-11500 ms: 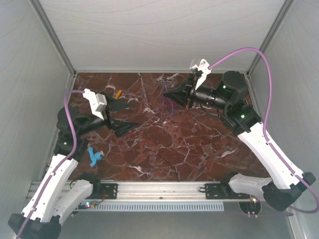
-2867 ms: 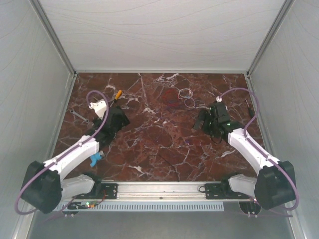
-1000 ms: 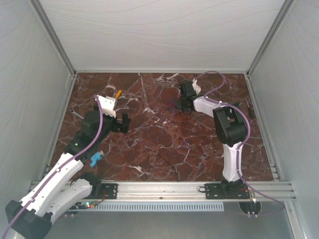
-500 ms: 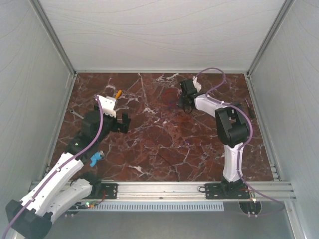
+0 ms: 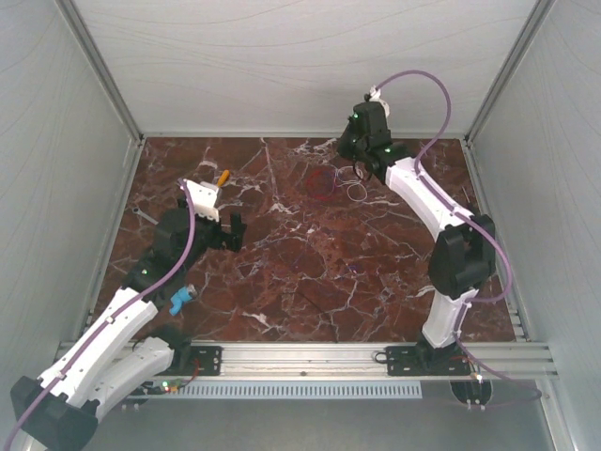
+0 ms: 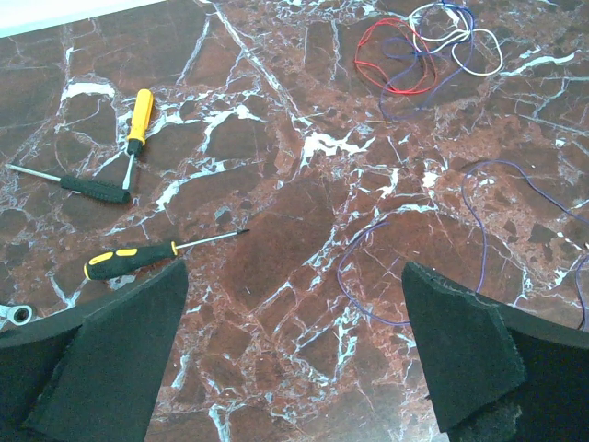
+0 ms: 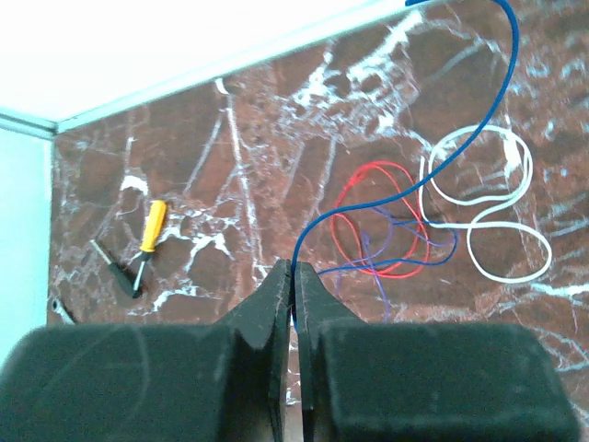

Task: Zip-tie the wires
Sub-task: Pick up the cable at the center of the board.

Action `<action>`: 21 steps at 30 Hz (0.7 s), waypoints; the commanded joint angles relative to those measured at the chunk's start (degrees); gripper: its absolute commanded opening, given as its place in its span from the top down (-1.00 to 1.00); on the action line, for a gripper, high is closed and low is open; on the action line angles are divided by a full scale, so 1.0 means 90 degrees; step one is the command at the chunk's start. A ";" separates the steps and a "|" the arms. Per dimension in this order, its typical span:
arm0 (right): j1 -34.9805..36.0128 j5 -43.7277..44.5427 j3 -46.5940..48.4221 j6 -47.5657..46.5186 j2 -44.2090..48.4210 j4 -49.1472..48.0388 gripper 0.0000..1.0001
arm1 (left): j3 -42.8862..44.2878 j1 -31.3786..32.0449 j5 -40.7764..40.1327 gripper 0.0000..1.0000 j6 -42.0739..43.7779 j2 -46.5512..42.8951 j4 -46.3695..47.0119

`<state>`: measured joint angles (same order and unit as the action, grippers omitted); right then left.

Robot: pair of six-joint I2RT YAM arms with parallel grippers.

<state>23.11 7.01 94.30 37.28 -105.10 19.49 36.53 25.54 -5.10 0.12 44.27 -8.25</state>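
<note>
The wires (image 5: 334,181) lie as a loose tangle of red, blue-purple and whitish loops at the back middle of the marble table. They also show in the left wrist view (image 6: 423,51) and the right wrist view (image 7: 414,226). My right gripper (image 7: 294,272) is shut on a blue strand (image 7: 442,157) of the tangle and holds it up above the pile, near the back wall (image 5: 362,141). My left gripper (image 6: 290,354) is open and empty, well above the table at the left (image 5: 230,230). A separate purple strand (image 6: 479,239) lies on the table near its right finger.
A yellow-handled screwdriver (image 6: 138,110), a black-handled one (image 6: 87,187) and a yellow-black one (image 6: 129,261) lie at the left. A blue object (image 5: 177,298) lies near the left arm's base. Enclosure walls ring the table (image 5: 282,282).
My right gripper has risen from the tangle and drawn back toward the rear wall, lifting the blue strand. The left arm has held still over the last second.
</note>
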 commanded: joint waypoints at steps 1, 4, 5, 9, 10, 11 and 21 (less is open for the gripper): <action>0.0082 -0.0425 0.0524 -0.0818 0.0348 -0.0123 1.00 | 0.0092 -0.0006 0.0141 -0.99 0.0094 0.0003 0.0273; 0.0095 -0.0733 0.0926 -0.1092 0.0451 -0.0153 1.00 | 0.0081 -0.0006 0.0243 -0.99 0.0107 0.0006 0.0292; 0.0091 -0.0894 0.1033 -0.1169 0.0489 -0.0229 1.00 | 0.0073 -0.0006 0.0263 -1.00 0.0114 0.0017 0.0300; 0.0089 -0.1473 0.1342 -0.1282 0.0667 -0.0648 1.00 | 0.0045 -0.0006 0.0447 -1.00 0.0147 -0.0002 0.0341; 0.0089 -0.1613 0.1401 -0.1289 0.0709 -0.0752 1.00 | 0.0029 -0.0006 0.0495 -1.00 0.0162 0.0001 0.0359; 0.0088 -0.1719 0.1451 -0.1285 0.0740 -0.0873 1.00 | 0.0024 -0.0006 0.0542 -1.00 0.0162 -0.0006 0.0382; -0.0022 -0.2016 0.1730 -0.0895 0.1019 -0.2329 1.00 | -0.0039 -0.0006 0.0904 -1.00 0.0223 -0.0019 0.0472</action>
<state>23.51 -9.15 106.91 27.94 -98.17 7.11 36.23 25.54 0.64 1.30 44.42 -7.79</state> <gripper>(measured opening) 0.004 0.996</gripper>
